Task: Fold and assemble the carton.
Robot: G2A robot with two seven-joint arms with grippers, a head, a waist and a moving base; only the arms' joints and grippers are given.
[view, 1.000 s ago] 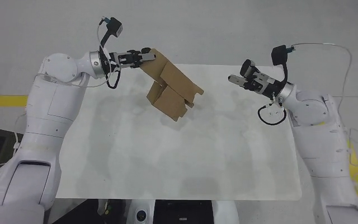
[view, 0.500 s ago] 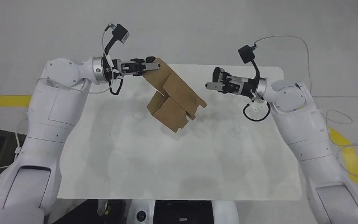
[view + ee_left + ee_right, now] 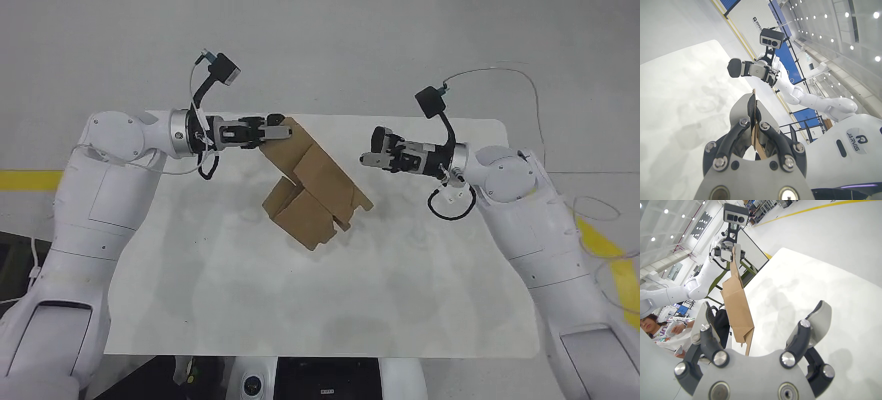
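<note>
we see a white table on a pale grey floor, a yellow line, round ceiling lights overhead.

The carton is plain brown cardboard, matt, with a raw corrugated edge showing at the left gripper. Its fingers look like smooth grey plastic, its screws bright metal. The table is white, matt, faintly smudged.

Left pincer clamped, right pincer spread wide

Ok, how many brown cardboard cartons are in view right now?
1. The brown cardboard carton hangs over the white table, one edge pinched in the left gripper; the open right gripper is nearby, apart. None seems hidden.
</note>
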